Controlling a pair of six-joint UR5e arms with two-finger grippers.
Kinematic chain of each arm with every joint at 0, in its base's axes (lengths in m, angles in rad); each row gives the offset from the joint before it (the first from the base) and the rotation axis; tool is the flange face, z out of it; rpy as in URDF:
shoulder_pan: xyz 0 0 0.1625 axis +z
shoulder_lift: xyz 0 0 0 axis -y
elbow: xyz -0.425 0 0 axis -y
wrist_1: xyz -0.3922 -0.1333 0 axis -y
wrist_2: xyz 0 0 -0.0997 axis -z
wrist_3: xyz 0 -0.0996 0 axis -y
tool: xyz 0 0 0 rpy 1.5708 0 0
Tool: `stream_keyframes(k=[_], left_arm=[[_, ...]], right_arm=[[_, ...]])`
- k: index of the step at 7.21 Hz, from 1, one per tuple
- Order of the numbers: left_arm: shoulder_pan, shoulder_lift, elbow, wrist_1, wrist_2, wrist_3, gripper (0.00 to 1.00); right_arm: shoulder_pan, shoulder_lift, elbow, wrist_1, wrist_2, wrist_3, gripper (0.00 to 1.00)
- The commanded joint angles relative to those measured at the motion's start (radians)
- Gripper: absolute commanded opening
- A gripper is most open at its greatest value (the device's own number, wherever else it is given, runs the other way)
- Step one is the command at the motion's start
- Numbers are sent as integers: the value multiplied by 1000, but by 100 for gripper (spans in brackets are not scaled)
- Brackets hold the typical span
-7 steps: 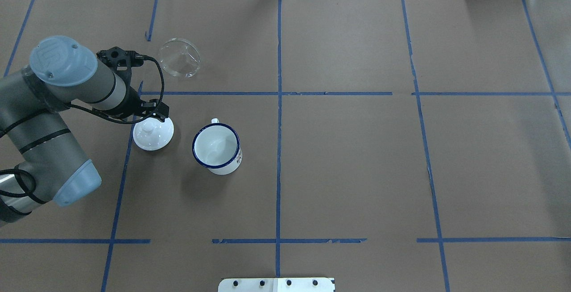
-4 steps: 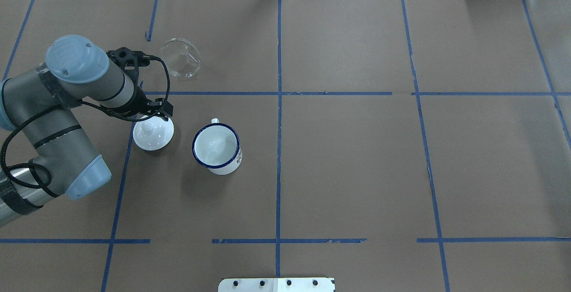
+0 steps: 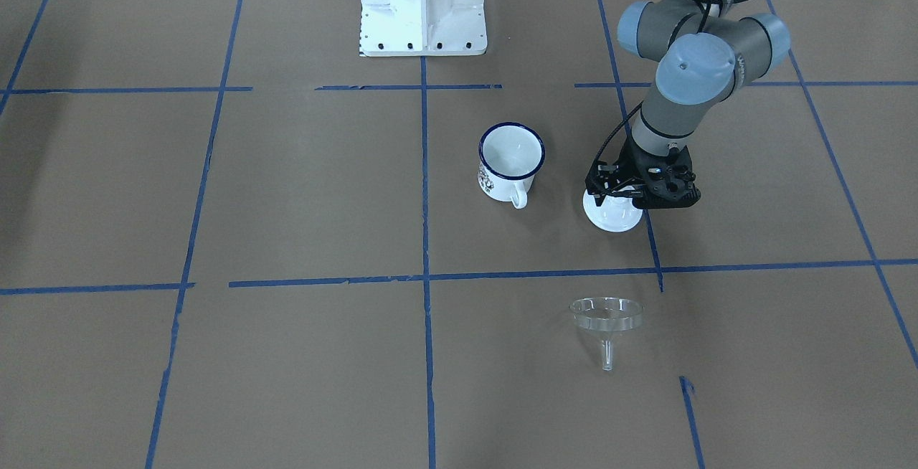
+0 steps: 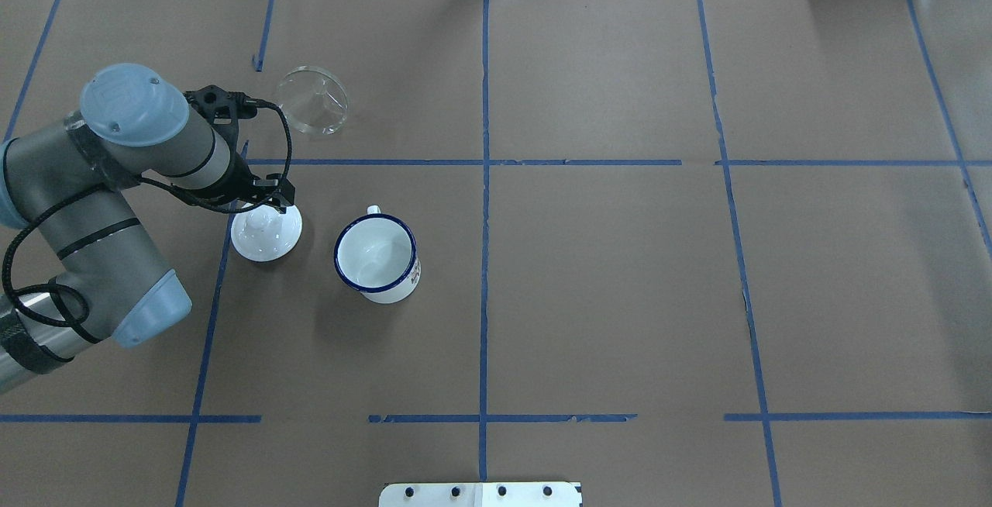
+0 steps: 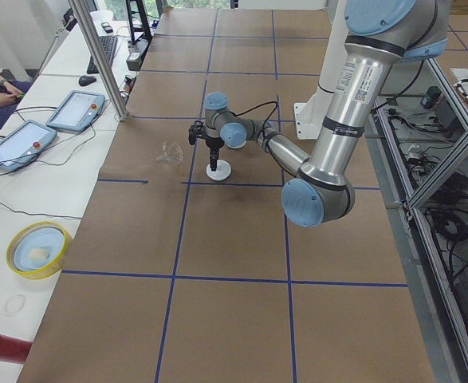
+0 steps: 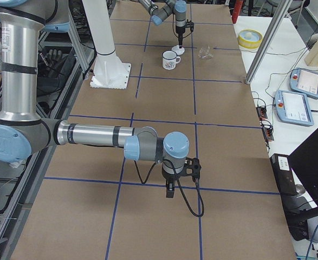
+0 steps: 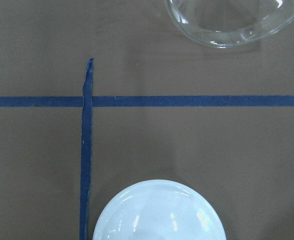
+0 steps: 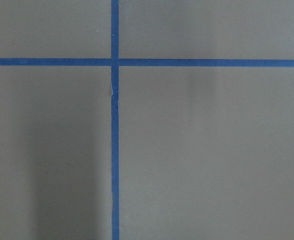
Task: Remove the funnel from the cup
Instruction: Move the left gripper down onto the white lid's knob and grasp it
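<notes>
While the left gripper (image 4: 263, 208) hangs low over the knob of a round white lid (image 4: 267, 242) at the left of the overhead view, its fingers are too dark and too small to show whether they are spread or pinching the knob. Just right of the lid and further from the robot, past a blue tape line (image 4: 387, 162), the funnel (image 4: 311, 100) lies tilted on the brown paper (image 4: 620, 274), out of the cup and well apart from it. Right of the lid, nearer the robot, the cup (image 4: 377, 255) stands upright and empty, with its handle turned away from the robot. The right gripper (image 6: 170, 190) shows only in the exterior right view, pointing down at bare paper, and its fingers cannot be judged.
</notes>
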Motion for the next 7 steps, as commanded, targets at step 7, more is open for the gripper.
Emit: stream_keyframes(k=[7], left_arm=[[9,12,-3,2,-26,2,74]], right_arm=[[0,0,0,0,0,0,100]])
